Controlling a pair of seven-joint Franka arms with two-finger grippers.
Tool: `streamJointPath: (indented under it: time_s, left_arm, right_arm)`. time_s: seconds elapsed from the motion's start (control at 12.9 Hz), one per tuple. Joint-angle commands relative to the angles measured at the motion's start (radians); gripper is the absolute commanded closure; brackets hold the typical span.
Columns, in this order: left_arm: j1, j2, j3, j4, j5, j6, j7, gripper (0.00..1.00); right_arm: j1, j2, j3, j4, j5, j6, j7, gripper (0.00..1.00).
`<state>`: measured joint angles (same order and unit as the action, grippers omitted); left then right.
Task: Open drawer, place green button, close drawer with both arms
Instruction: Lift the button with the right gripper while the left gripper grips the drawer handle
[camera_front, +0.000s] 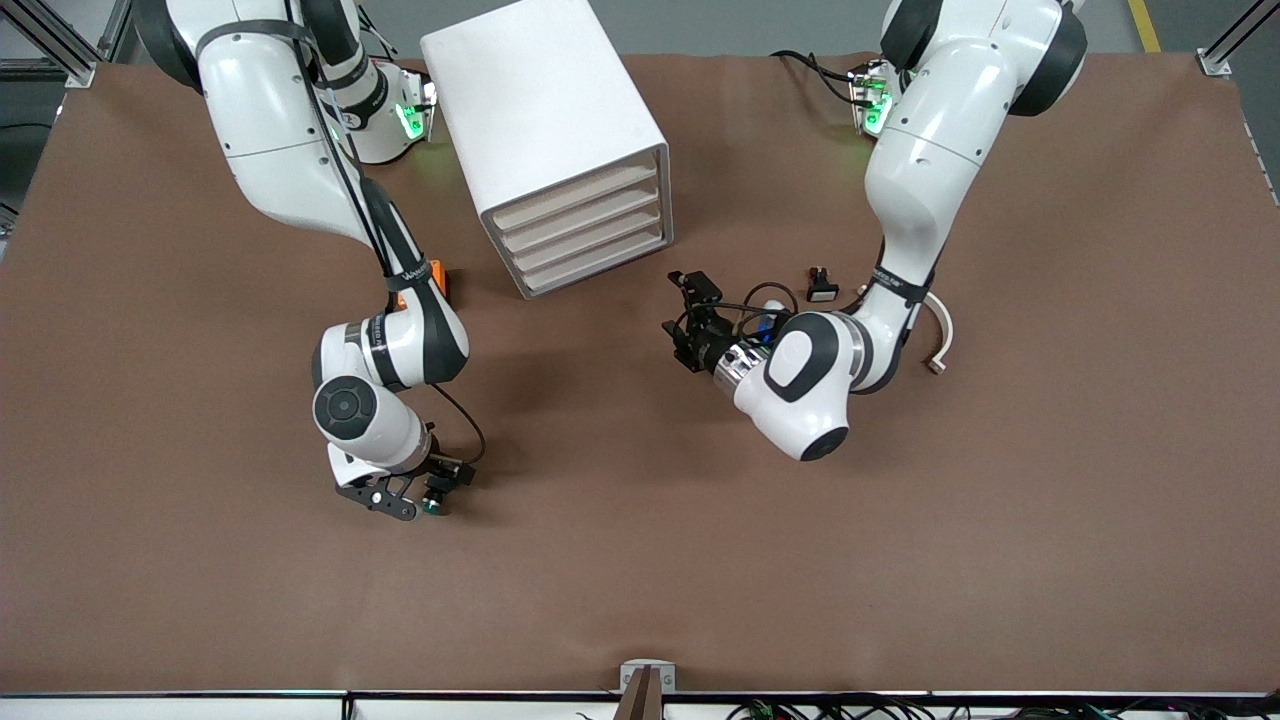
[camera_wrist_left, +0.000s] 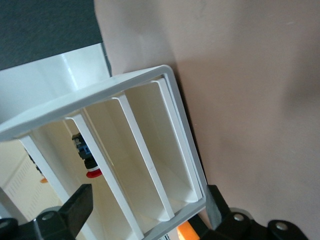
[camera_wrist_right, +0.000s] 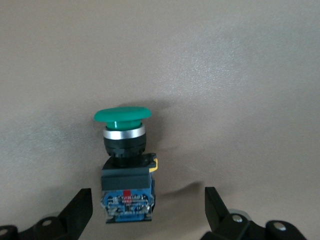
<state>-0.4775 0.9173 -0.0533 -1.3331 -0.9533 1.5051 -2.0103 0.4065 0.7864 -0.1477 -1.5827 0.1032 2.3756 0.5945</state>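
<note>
Between your right tool's (camera_wrist_right: 145, 210) spread, empty fingers lies the button (camera_wrist_right: 125, 165), flat on the bench (camera_front: 700, 560). Lower squarely and close on its black body. Your left tool (camera_wrist_left: 145, 215), open and empty, faces the shut drawer (camera_front: 585, 232).

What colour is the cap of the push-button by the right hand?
Green, above a silver collar on the small black-bodied push-button; the right wrist view shows it best.

The right arm hides most of the orange box (camera_front: 446, 284) beside the cabinet (camera_front: 560, 140)
</note>
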Motion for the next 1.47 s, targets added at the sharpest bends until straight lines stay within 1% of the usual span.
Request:
streamJointPath:
  time_s: [0.0,0.08,0.16,0.23,0.31,0.39,0.47,0.62,0.7,0.85,0.93,1.16,1.24,1.4]
  left_arm:
    - [-0.027,0.043,0.000,0.029,-0.039,-0.020,-0.064,0.09]
    - [-0.035,0.054,-0.002,0.028,-0.054,-0.020,-0.071,0.15]
    - [-0.039,0.061,-0.003,0.026,-0.056,-0.025,-0.073,0.22]
    - [-0.050,0.066,-0.005,0.026,-0.061,-0.034,-0.079,0.28]
    - [-0.053,0.069,-0.005,0.026,-0.062,-0.043,-0.091,0.33]
    - [-0.061,0.081,-0.017,0.026,-0.073,-0.055,-0.099,0.37]
    - [-0.064,0.089,-0.020,0.026,-0.078,-0.066,-0.102,0.40]
    - [-0.067,0.104,-0.033,0.022,-0.093,-0.068,-0.128,0.42]
    - [-0.072,0.112,-0.039,0.022,-0.094,-0.071,-0.136,0.42]
    - [-0.081,0.123,-0.042,0.020,-0.096,-0.072,-0.154,0.42]
    - [-0.085,0.124,-0.043,0.020,-0.096,-0.072,-0.160,0.42]
    - [-0.113,0.132,-0.048,0.015,-0.105,-0.109,-0.160,0.44]
    - [-0.125,0.132,-0.048,0.009,-0.107,-0.120,-0.160,0.45]
    - [-0.145,0.135,-0.046,0.003,-0.105,-0.135,-0.176,0.47]
  right_arm:
    - [0.006,0.033,-0.007,0.035,0.012,0.010,0.015,0.14]
    - [0.006,0.033,-0.007,0.036,0.012,0.010,0.010,0.31]
    - [0.005,0.031,-0.007,0.049,0.015,0.007,0.007,0.45]
    - [-0.002,0.031,-0.007,0.061,0.019,0.004,0.007,0.56]
    - [-0.005,0.031,-0.007,0.063,0.020,0.002,0.007,0.70]
    - [-0.003,0.028,-0.007,0.070,0.020,-0.002,0.007,0.85]
    - [0.001,0.024,-0.007,0.079,0.024,-0.007,0.007,0.96]
    - [0.009,0.005,-0.007,0.081,0.036,-0.061,0.034,0.99]
    - [0.018,-0.022,-0.004,0.075,0.038,-0.103,0.077,1.00]
    - [0.052,-0.099,-0.003,0.070,0.038,-0.232,0.169,1.00]
    - [0.058,-0.160,0.002,0.043,0.038,-0.275,0.207,1.00]
    - [0.104,-0.309,0.020,-0.048,0.052,-0.309,0.371,1.00]
    - [0.123,-0.346,0.020,-0.066,0.052,-0.323,0.439,1.00]
    - [0.144,-0.386,0.020,-0.069,0.052,-0.387,0.494,1.00]
